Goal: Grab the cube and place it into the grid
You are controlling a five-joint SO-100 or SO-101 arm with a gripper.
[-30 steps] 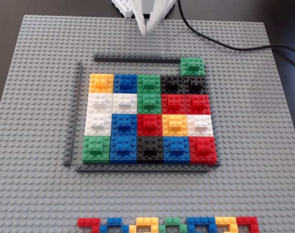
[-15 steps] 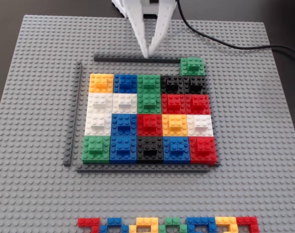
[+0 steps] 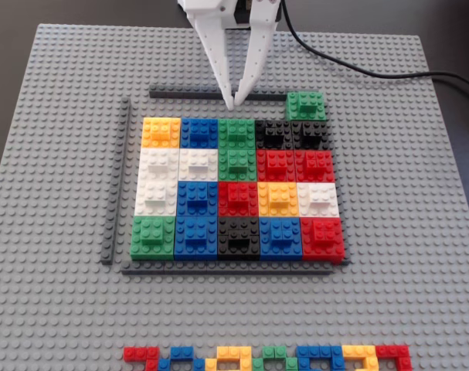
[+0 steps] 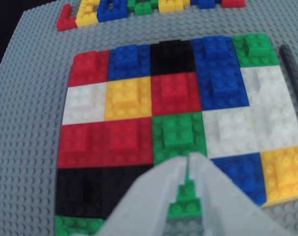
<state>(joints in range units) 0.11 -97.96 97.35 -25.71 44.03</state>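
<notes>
The square green studded LEGO cube sits ungrasped at the multicoloured patchwork grid's far right, the white gripper clenched empty left of it.

Grid fully tiled; baseplate around lies open

no readable text, labels, brand marks, numbers or signs in either view, the studs on the bricks too small and blurred to show any lettering, nothing printed on the white tool
</notes>
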